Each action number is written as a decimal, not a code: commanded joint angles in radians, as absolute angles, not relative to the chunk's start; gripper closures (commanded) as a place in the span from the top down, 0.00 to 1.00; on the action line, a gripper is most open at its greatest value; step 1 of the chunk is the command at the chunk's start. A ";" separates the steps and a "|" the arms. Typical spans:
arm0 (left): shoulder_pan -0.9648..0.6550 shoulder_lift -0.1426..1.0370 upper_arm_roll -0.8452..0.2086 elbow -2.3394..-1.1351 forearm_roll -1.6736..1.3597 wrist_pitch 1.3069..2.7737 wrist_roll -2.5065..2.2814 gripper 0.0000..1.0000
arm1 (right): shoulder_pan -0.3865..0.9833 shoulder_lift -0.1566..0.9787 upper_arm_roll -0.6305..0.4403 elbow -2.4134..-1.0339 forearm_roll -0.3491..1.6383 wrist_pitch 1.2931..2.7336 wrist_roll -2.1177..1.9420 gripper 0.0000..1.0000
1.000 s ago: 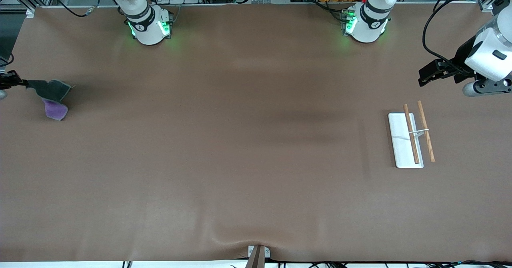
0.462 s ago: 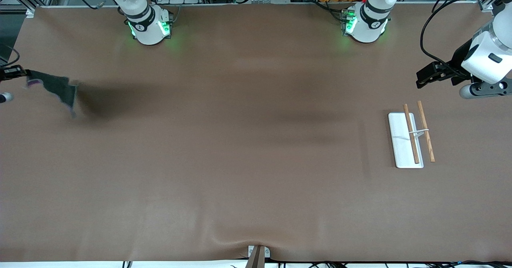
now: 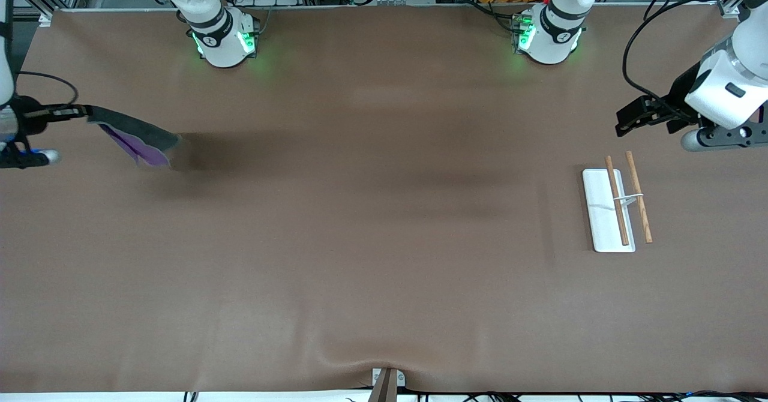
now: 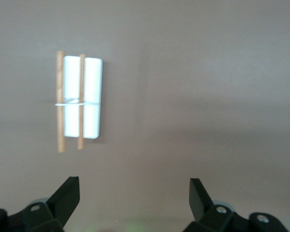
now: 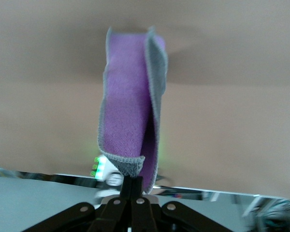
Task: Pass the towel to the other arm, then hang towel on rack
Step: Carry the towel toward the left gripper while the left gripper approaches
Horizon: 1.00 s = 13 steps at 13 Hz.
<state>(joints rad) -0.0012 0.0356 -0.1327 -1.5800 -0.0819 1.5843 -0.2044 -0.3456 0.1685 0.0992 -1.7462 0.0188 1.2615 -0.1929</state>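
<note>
The right gripper (image 3: 84, 113) has carried the grey-and-lilac cloth towel (image 3: 137, 139) inward over the table while the left gripper (image 3: 624, 123) edges inward.

We look from high across the table (image 3: 384, 258) in the front view, facing both arm bases along its top edge and taking in the whole brown surface. Our left wrist view sits above the left gripper (image 4: 134, 193), looking down past its two spread black fingertips at the rack (image 4: 79, 99), which the front view shares at the left arm's end of the table (image 3: 617, 209). Our right wrist view looks close along the right gripper (image 5: 133, 186) at the towel (image 5: 130, 121) filling its middle; the front view shows the same towel (image 3: 135, 138) from far, at the right arm's end
</note>
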 commanded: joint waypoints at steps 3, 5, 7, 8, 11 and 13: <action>-0.070 0.198 -0.137 -1.483 -0.181 1.678 -0.299 1.00 | -0.146 0.147 0.089 -1.749 0.250 1.270 0.263 0.00; -0.135 0.231 -0.137 -1.483 -0.189 1.739 -0.447 1.00 | -0.051 0.149 0.089 -1.747 0.319 1.333 0.455 0.00; -0.190 0.261 -0.137 -1.483 -0.196 1.796 -0.562 1.00 | 0.043 0.153 0.087 -1.749 0.406 1.406 0.630 0.00; -0.219 0.273 -0.135 -1.483 -0.195 1.824 -0.610 1.00 | 0.081 0.156 0.087 -1.749 0.452 1.448 0.712 0.00; -0.255 0.308 -0.137 -1.476 -0.196 1.954 -0.754 1.00 | 0.208 0.163 0.087 -1.749 0.584 1.612 0.949 0.00; -0.291 0.345 -0.137 -1.447 -0.196 1.992 -0.831 1.00 | 0.267 0.179 0.087 -1.750 0.682 1.737 1.059 0.00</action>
<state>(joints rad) -0.2620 0.3001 -0.1420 -1.5039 -0.1801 1.9672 -0.7641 0.2197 0.1688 0.1028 -1.7494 0.6015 1.6604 0.9657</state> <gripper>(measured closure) 0.000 0.987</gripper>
